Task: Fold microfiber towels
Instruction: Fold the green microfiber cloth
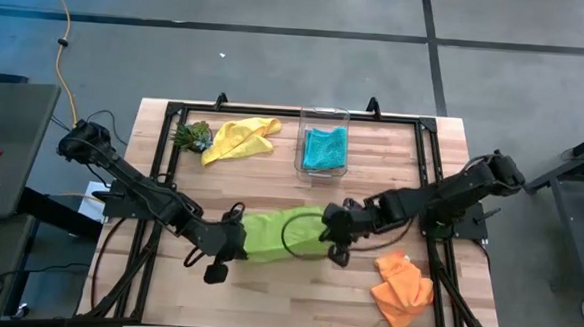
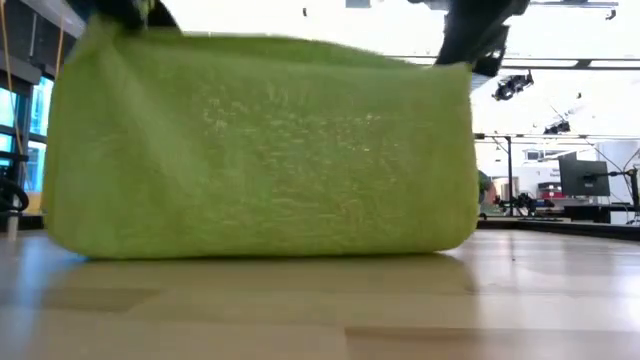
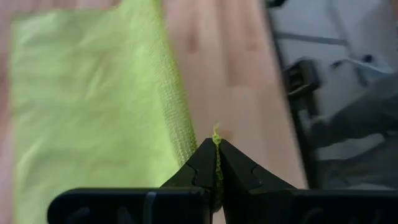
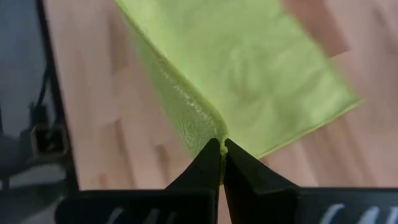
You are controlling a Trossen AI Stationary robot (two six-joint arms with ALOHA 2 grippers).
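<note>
Lime green towel (image 1: 273,233): held lifted over the worktop's middle.
Left gripper (image 3: 217,163): clamped on its corner.
Right gripper (image 4: 222,155): clamped on the opposite corner.

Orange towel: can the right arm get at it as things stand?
Probably not right now. The right hand is shut on a corner of the lime green towel, as is the left hand. The orange towel lies close beside the right arm with bare table between, so the way looks free once it lets go.

Two dark jointed arms, black cables looped alongside; each claw, left claw (image 3: 217,167) and right claw (image 4: 222,163), has black wedge-shaped fingers.
</note>
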